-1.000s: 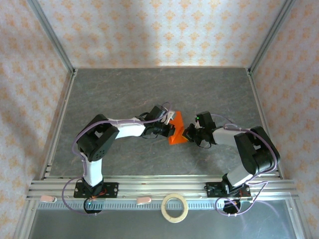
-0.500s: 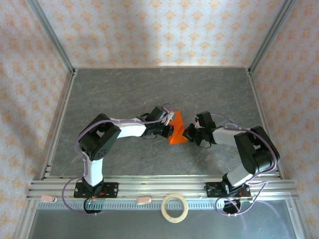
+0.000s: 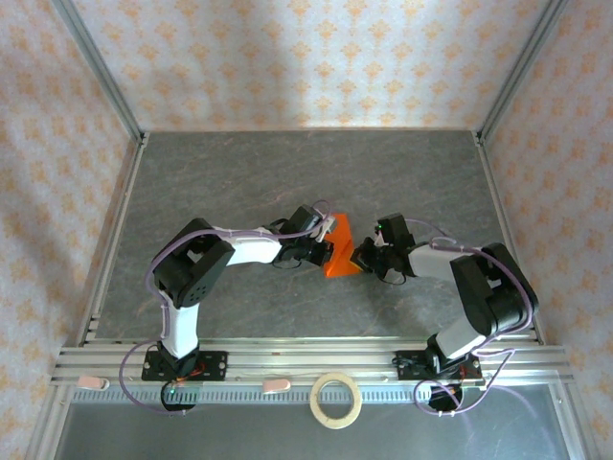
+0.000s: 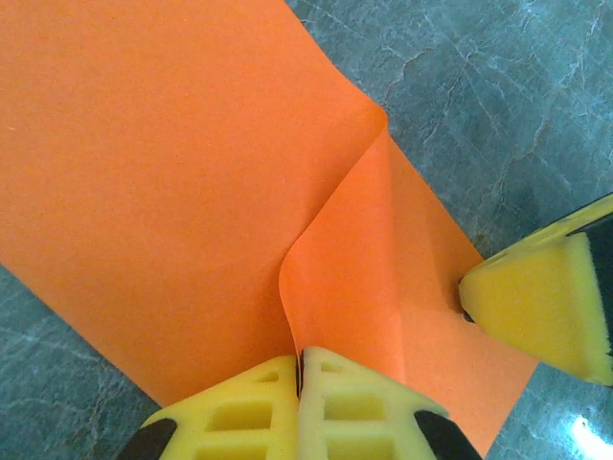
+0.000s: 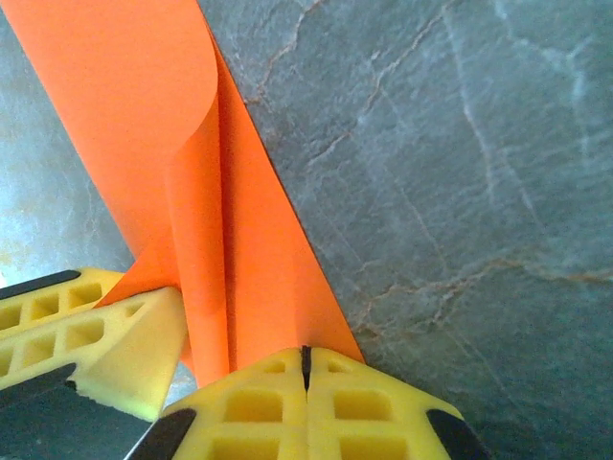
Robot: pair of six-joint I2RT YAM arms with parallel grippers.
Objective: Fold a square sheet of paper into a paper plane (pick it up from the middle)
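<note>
Orange paper plane (image 3: 340, 257) has its raised fold pinched by the closed left tool (image 4: 299, 372) while the closed right tool (image 5: 305, 372) rests on the flat part, probably to set the crease.

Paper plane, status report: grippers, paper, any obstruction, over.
Left gripper shut on the paper plane. Right gripper shut, resting on it, opposite side. Plane part-folded, one flap curled up. Tape ring at near rail, well clear.

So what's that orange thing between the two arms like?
The paper plane is thin, bright orange, matte paper, only partly folded: one flap curls up along a soft crease. It lies on the grey table between the arms. The left gripper pinches the flap's edge and the right gripper rests on the flat paper, jaws shut.
</note>
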